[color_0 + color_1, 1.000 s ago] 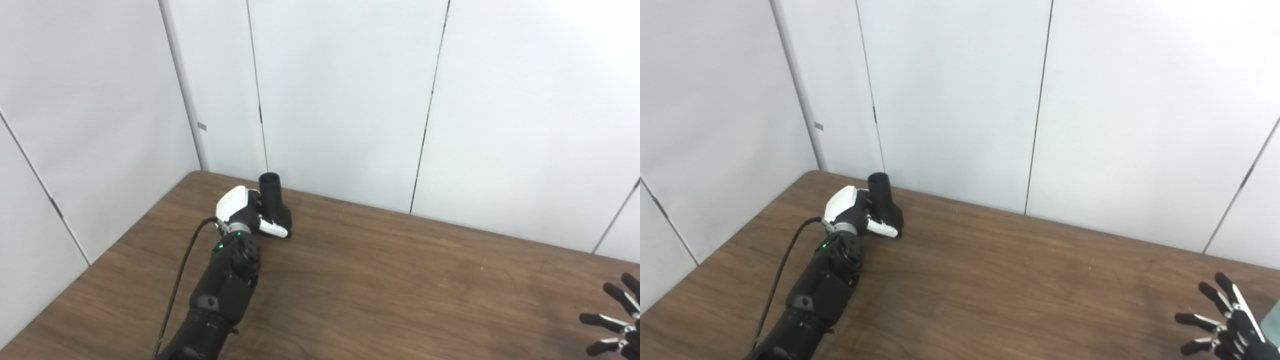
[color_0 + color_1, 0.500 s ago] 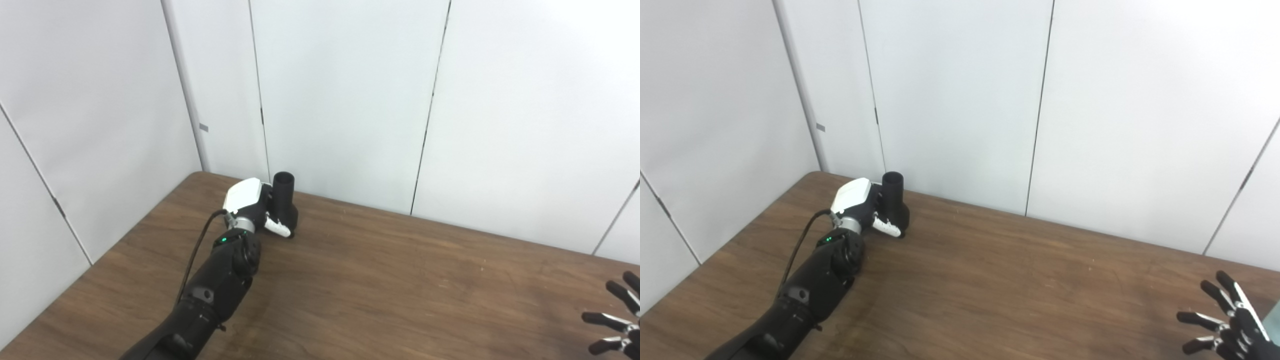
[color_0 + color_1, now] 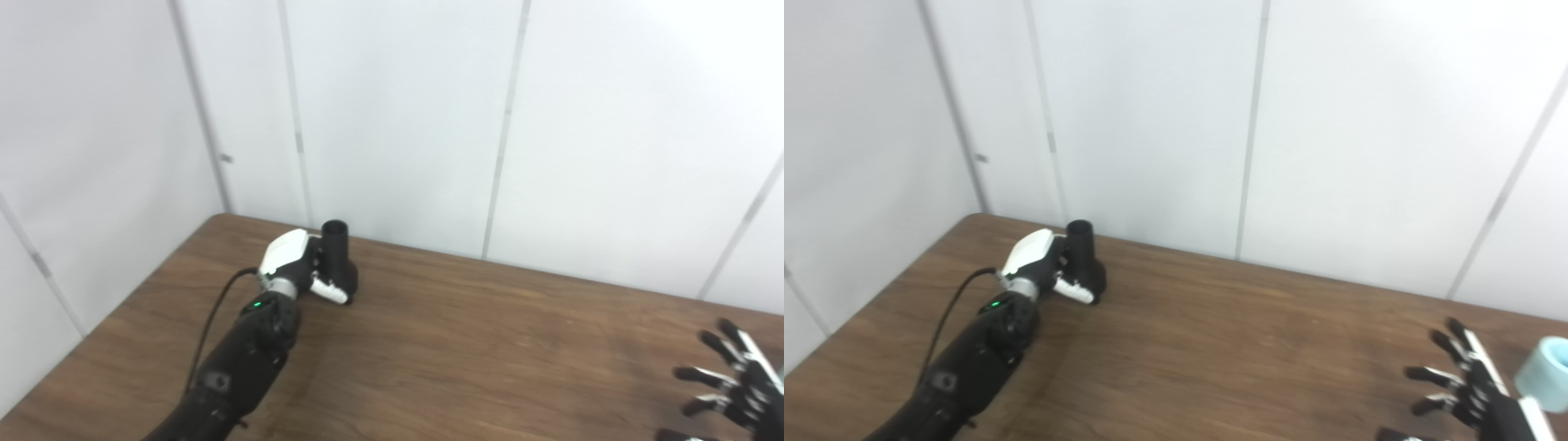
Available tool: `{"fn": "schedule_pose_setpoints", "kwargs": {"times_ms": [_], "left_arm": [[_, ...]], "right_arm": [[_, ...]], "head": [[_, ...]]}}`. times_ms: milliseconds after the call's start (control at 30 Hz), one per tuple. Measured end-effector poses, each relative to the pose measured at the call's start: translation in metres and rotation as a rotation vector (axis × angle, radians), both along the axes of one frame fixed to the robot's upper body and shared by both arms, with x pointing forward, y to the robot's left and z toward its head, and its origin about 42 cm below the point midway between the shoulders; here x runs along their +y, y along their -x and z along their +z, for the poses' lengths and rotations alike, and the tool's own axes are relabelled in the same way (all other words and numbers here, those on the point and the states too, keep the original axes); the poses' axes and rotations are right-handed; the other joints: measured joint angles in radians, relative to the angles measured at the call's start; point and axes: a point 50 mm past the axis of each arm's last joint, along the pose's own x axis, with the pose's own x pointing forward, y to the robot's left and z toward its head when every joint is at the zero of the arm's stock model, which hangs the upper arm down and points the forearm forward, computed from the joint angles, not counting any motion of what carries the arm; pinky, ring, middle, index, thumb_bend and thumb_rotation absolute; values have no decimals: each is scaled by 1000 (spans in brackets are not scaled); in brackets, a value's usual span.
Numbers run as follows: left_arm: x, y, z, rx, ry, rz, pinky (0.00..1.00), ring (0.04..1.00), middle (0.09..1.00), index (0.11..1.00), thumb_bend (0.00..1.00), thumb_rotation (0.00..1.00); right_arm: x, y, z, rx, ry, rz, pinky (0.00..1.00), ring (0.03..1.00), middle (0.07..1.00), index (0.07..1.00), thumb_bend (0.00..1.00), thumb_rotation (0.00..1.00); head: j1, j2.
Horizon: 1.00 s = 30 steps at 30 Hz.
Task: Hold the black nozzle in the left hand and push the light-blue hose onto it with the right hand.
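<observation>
My left hand (image 3: 294, 269) has a smooth white plastic shell on its back, faintly glossy, above a ring that looks like bare metal; my forearm (image 3: 245, 361) behind it is matt black plastic. The black nozzle (image 3: 1083, 260) looks like dull, smooth plastic with almost no shine. The table (image 3: 465, 343) is dark brown wood or wood-look laminate, streaked with grain and softly sheened. The fingers (image 3: 1433, 373) of my right hand (image 3: 1464, 386) are matt black with pale, metal-looking strips. The light-blue hose (image 3: 1542, 373) end looks smooth, like soft plastic. The wall panels (image 3: 398, 110) are matt white.
</observation>
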Motion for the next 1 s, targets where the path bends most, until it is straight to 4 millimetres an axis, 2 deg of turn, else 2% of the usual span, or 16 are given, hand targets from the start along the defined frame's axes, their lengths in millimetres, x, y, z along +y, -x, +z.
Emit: {"fn": "schedule_pose_setpoints", "kwargs": {"times_ms": [133,167,200,267,367,533,600,667,733,1000], "left_arm": [[-16,6,3,30,40,-91,503,534,499,476,526,0],[-19,6,3,33,45,-102,480,497,477,482,527,0],[-22,7,3,35,54,-115,409,461,469,483,527,0],[-35,10,4,40,80,-163,327,415,459,484,528,0],[-69,14,1,39,119,-267,434,444,447,487,528,0],[-119,19,-7,29,168,-413,452,445,462,486,528,0],[-132,21,-9,25,176,-451,478,437,454,488,528,0],[-144,23,-11,21,183,-483,562,484,462,488,527,0],[-155,25,-14,14,191,-514,603,514,470,486,527,0],[-189,28,-25,-39,189,-569,547,504,492,479,526,0]], "right_arm": [[1,2,5,-5,5,0,485,697,913,954,684,47],[1,2,5,-6,6,0,489,699,913,953,686,43],[1,2,5,-3,7,-1,492,700,913,952,687,42],[2,2,4,8,11,-6,509,703,914,949,689,51],[7,5,10,30,7,-28,526,699,914,939,685,57],[16,6,11,34,31,-44,508,690,907,937,683,79],[16,6,11,33,37,-49,504,690,905,938,672,60],[16,6,11,33,38,-50,496,690,904,938,670,63],[16,6,11,33,36,-50,491,690,905,938,670,73],[18,6,11,25,24,-46,482,687,901,935,681,109]], "head": [[-29,9],[-32,11],[-46,15],[-84,23],[-113,31],[-140,35],[-153,38],[-156,40],[-158,41],[-196,43]]}}
